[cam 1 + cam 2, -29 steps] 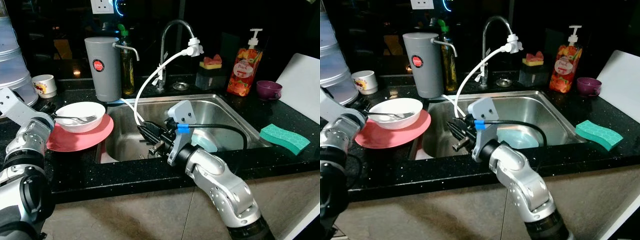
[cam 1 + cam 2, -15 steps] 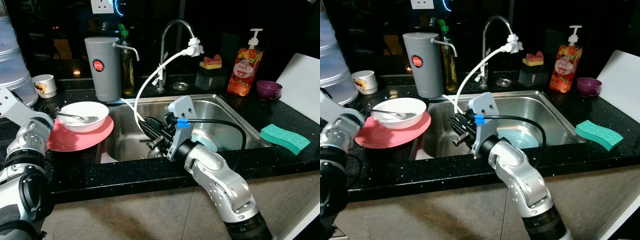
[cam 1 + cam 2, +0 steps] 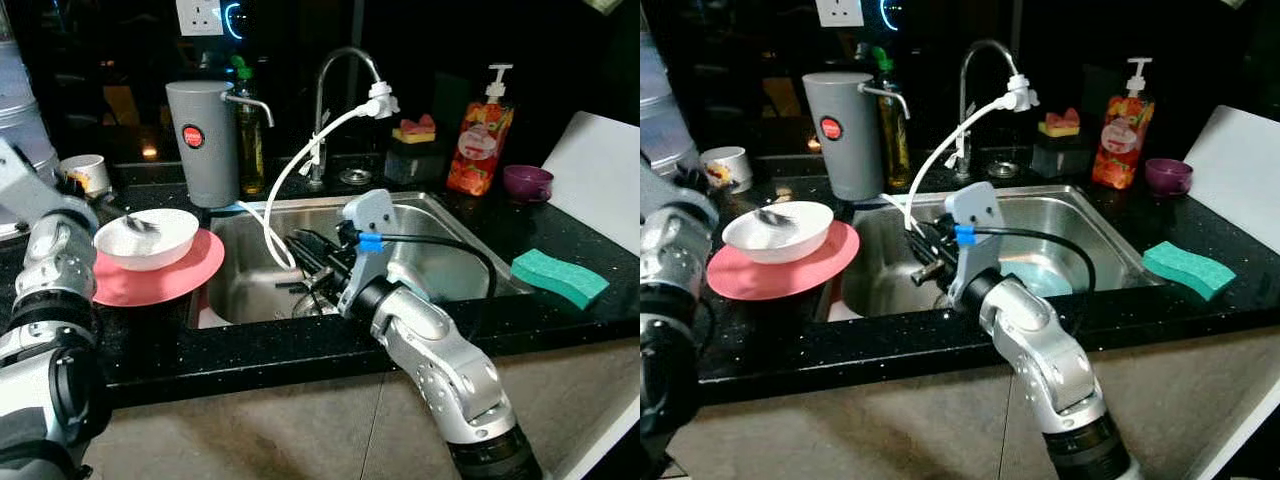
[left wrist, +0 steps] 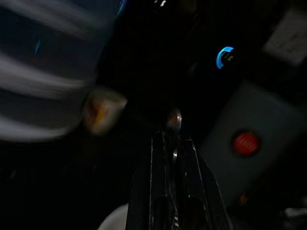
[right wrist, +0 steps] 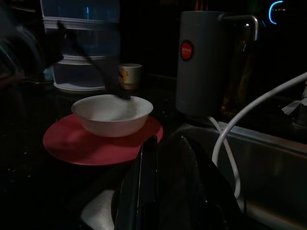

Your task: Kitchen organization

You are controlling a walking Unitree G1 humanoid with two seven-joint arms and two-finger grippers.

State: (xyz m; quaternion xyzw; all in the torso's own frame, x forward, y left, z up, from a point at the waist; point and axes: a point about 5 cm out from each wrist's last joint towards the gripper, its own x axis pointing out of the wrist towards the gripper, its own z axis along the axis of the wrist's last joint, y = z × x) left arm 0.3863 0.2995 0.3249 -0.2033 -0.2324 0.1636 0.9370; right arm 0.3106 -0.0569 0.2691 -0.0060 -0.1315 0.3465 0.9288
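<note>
Lifting is what's new. Left eye view: fork, flat across the white bowl a sec ago, now stands tilted, handle end raised twd the left arm, business end just over the bowl. Bowl sits on the red plate, both below the left pincer. Right pincer hangs inside the sink, nudged a bit away from the white hose vs before; whether it's spread or holding anything, can't tell.

Right eye view: same layout, fork blurred over the bowl.

Left wrist view: left pincer pressed together on the fork, its tip poking out just past the fingertips; small cup and grey dispenser lie beyond, well apart.

Right wrist view: bowl and plate ahead of the right pincer, off to one side; hose runs close by it.

Judgement: fork is picked, bowl freed; next prob. carry the fork to the sink w/o clipping the bowl rim.
</note>
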